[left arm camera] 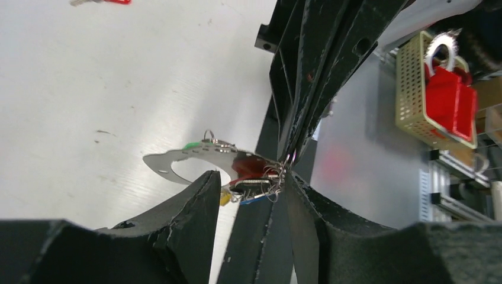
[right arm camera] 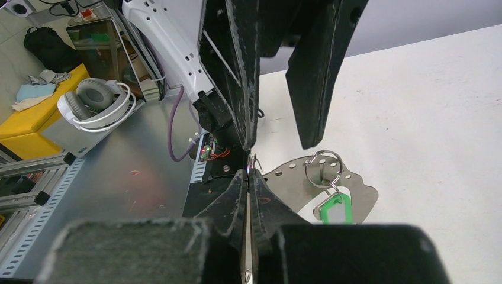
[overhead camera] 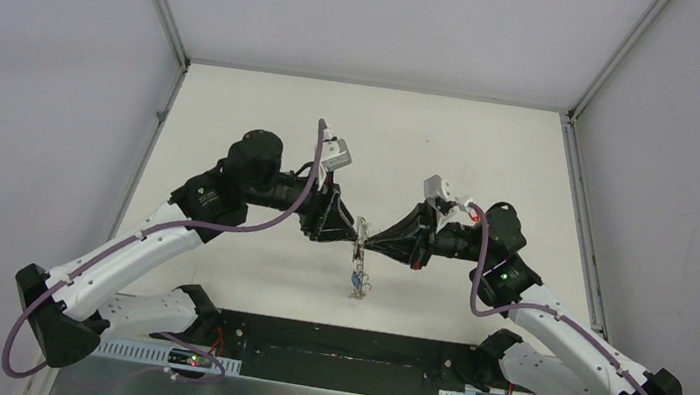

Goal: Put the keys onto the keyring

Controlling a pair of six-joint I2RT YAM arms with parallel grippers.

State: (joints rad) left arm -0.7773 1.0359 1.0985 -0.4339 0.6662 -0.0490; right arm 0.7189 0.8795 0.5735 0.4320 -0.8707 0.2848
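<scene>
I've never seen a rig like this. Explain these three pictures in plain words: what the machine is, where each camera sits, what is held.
These are two robot arms bolted at the near edge of a white table, each ending in a two-finger gripper. The wide picture looks down from above and behind them; the other two come from a camera on each wrist, showing its own black fingers at the bottom. The right gripper is shut on a thin wire, the keyring, above the table. Below it hangs a bunch of keys with a flat silvery plate and a green tag. The left gripper stands open, its fingers either side of the bunch.
</scene>
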